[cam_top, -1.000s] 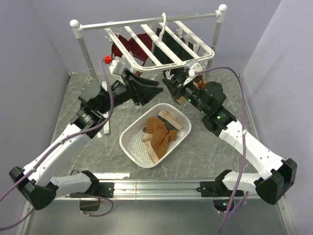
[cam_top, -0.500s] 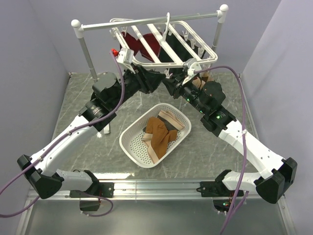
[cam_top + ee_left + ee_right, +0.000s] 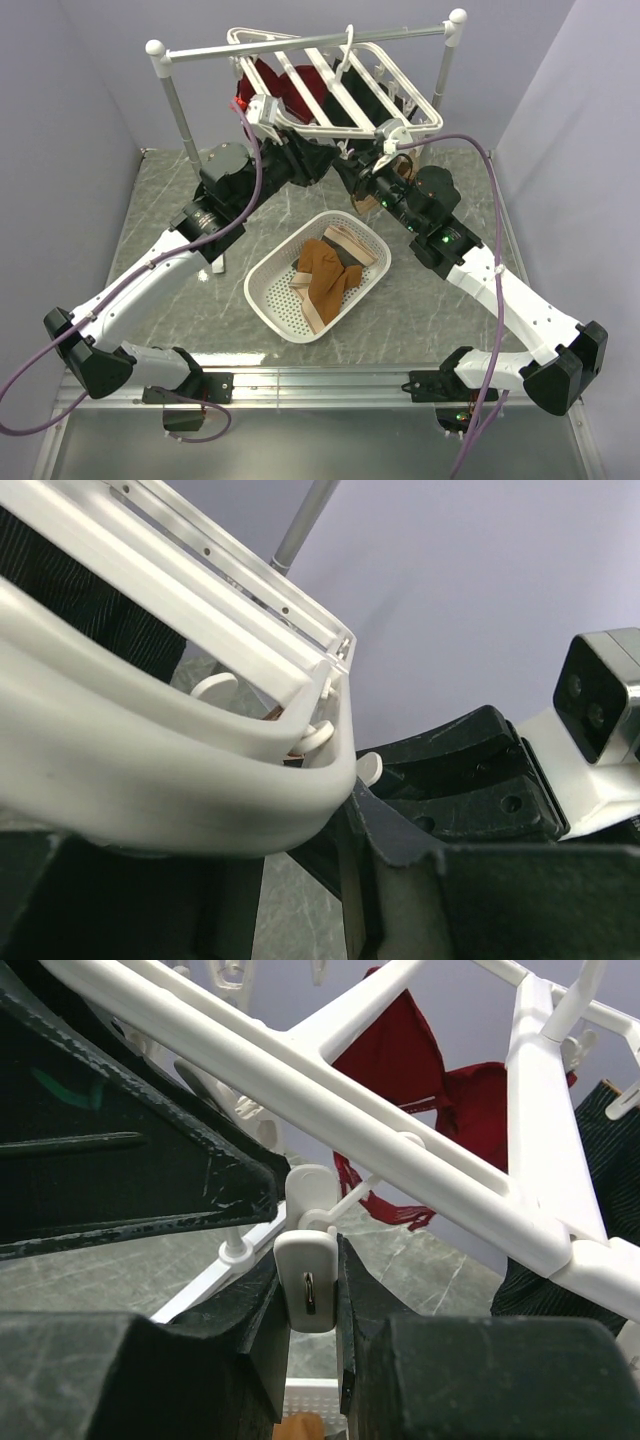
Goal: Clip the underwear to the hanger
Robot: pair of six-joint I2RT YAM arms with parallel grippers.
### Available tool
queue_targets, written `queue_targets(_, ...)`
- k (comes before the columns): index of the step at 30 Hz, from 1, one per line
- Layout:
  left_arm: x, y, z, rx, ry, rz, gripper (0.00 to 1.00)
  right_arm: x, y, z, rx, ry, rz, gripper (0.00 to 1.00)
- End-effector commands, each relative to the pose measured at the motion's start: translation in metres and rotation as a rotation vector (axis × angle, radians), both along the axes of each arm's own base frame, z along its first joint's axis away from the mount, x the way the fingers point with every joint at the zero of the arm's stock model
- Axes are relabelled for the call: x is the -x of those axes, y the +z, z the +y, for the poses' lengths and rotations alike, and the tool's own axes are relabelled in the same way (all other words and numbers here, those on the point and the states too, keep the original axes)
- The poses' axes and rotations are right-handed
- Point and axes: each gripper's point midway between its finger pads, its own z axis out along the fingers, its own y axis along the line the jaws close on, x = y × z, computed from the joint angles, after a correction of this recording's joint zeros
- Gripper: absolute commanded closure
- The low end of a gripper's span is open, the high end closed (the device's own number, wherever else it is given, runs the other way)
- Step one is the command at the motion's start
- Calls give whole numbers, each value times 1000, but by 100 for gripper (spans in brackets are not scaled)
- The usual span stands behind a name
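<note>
The rust-brown underwear [image 3: 325, 277] lies in the white basket; a sliver of it shows at the bottom of the right wrist view [image 3: 300, 1428]. The white hanger [image 3: 330, 85] hangs tilted from the rail. My left gripper [image 3: 305, 160] is raised to the hanger's near left rim [image 3: 200, 790], and the rim lies across its jaws [image 3: 290, 830]. My right gripper [image 3: 368, 180] is shut on a small white clip [image 3: 310, 1280] dangling under the hanger's near edge. Both grippers are well above the underwear.
The white basket [image 3: 270, 300] on the marble table also holds a beige piece [image 3: 352, 240] and a dark garment. A red garment [image 3: 290, 85] and a dark striped one [image 3: 600, 1160] hang from the hanger. The grey rail [image 3: 200, 48] stands on two posts.
My left arm has moved right, and the hanger's near left edge has lifted and tilted with it. My right gripper has stayed on the clip.
</note>
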Motion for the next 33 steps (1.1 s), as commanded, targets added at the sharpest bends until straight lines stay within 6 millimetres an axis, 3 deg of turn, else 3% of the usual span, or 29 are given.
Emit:
queue_targets(1, -1, 20, -1, 72, 4, -8, 64, 19, 9, 18, 2, 90, -4, 100)
queue_targets(4, 4, 21, 2, 132, -4, -40, 59, 13, 8, 17, -21, 61, 31, 100)
queue_targets(6, 11, 30, 15, 168, 25, -87, 55, 12, 7, 18, -40, 57, 54, 100)
queue_targets(12, 8, 17, 33, 130, 113, -79, 51, 9, 9, 20, -59, 40, 67, 100)
queue_targets(14, 8, 9, 36, 115, 130, -71, 52, 10, 9, 22, -58, 43, 61, 100)
queue_targets(19, 9, 22, 32, 152, 111, -120, 62, 9, 8, 27, -48, 53, 52, 100)
queue_targets(31, -8, 17, 21, 170, 127, -66, 68, 16, 15, 37, -54, 84, 34, 100)
queue_targets(33, -6, 21, 19, 180, 115, -75, 76, 15, 13, 37, -50, 85, 36, 100)
